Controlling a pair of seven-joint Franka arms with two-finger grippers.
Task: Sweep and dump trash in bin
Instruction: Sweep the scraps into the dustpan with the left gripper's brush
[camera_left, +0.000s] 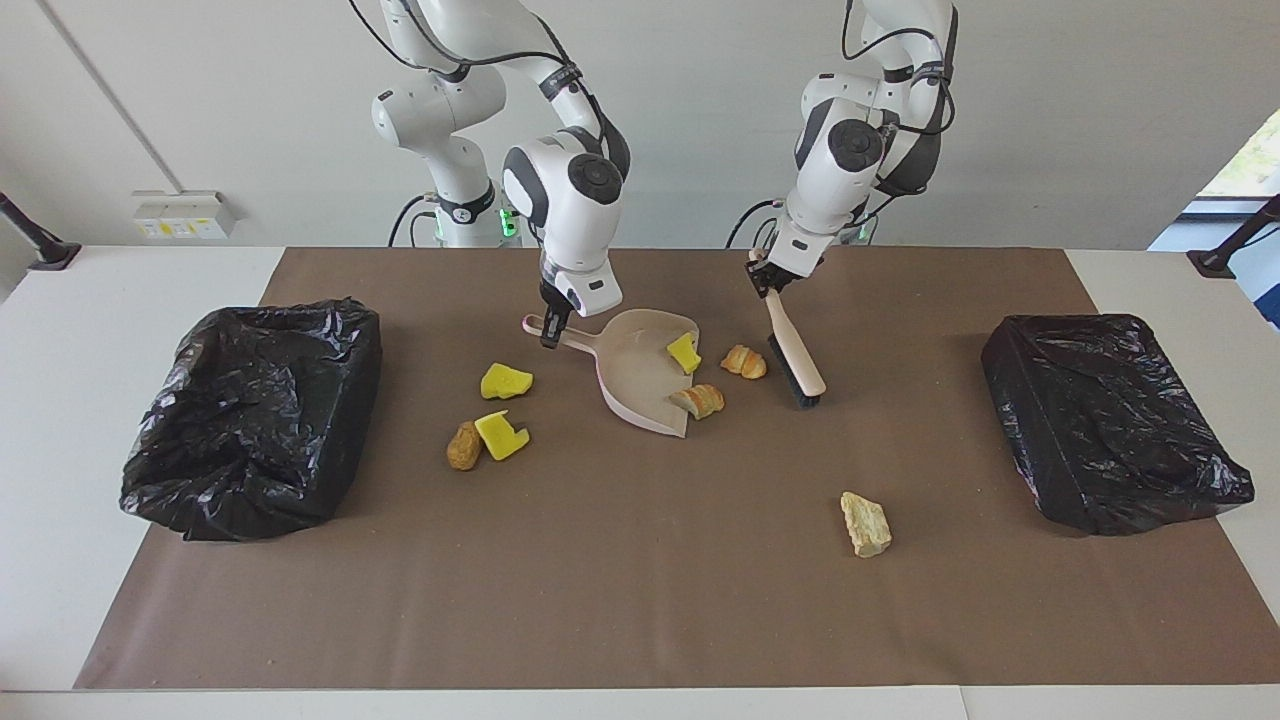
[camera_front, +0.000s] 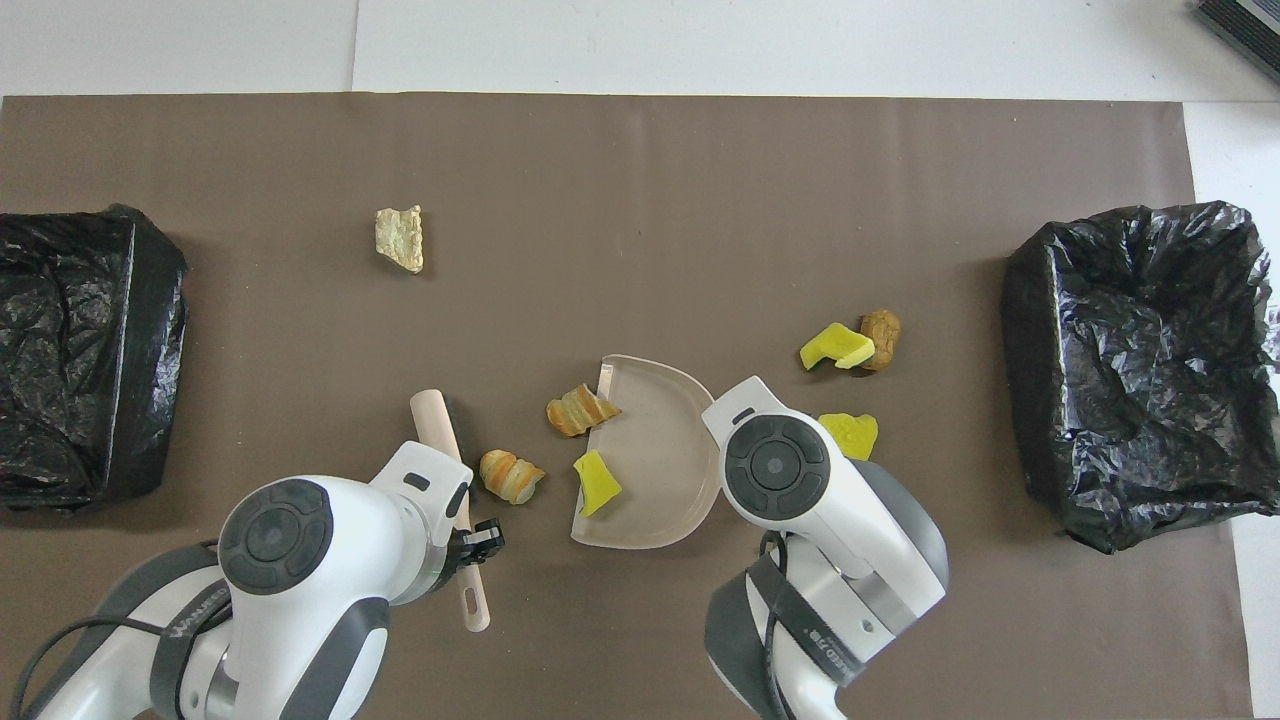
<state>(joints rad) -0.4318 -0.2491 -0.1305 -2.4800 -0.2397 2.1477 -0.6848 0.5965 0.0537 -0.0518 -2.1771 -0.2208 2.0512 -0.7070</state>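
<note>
Facing view: left gripper (camera_left: 762, 277) clenched on the brush (camera_left: 795, 355), right gripper (camera_left: 551, 328) clenched on the pale pink dustpan (camera_left: 640, 375) handle; only one spongy yellow chunk (camera_left: 683, 352) lies in the pan, a ridged croissant lump (camera_left: 699, 400) at its lip.

Overhead view: five pieces lie unswept on the brown mat (the crinkled black-lined bin (camera_front: 1130, 365) shows no trash), including the pale crusty lump (camera_front: 400, 238) well apart.

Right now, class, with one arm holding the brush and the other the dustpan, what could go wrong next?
1. The yellow chunk sits at the dustpan's open edge; tilting might spill it.
2. The croissant piece lies half on the lip; a sweep of the brush may push it past.
3. The pale lump lies apart, easily missed.
</note>
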